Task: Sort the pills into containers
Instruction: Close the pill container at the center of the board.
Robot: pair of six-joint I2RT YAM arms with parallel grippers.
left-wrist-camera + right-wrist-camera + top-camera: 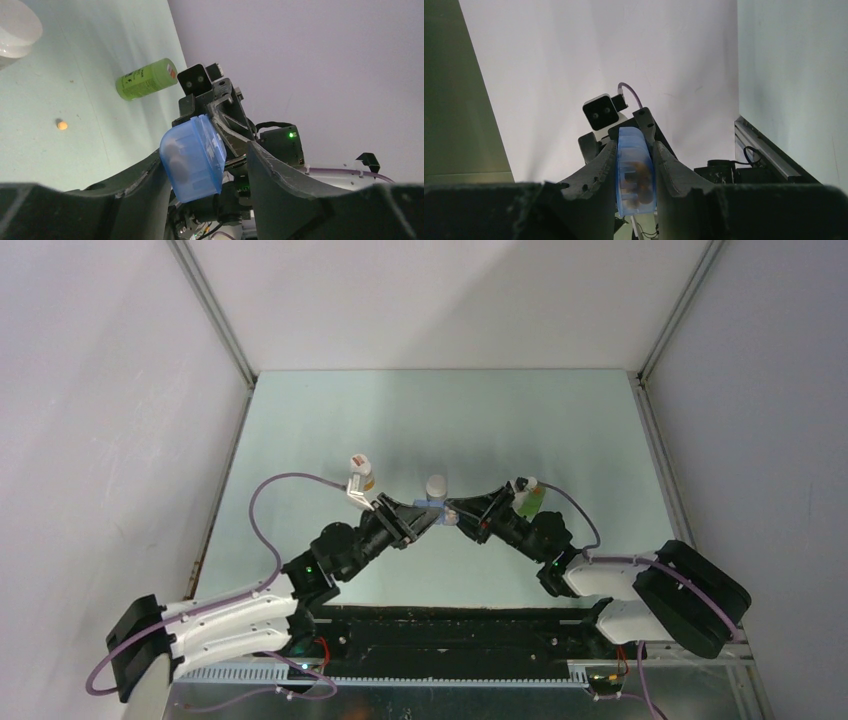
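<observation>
The translucent blue pill box (437, 508) hangs above the table between both grippers. In the right wrist view, my right gripper (634, 147) is shut on the box (631, 175), one finger pressed against each side. Orange-brown pills (641, 172) show through its wall. In the left wrist view, the box (192, 157) sits between the fingers of my left gripper (205, 155). It touches the left finger, and a gap separates it from the right finger (280, 185), so this gripper is open. One loose orange pill (61, 125) lies on the table.
A green bottle (146, 79) stands upright on the table and also shows in the top view (530, 498). A white-capped bottle (436, 485) stands just behind the box. Another bottle (361, 472) stands at the left arm's far side.
</observation>
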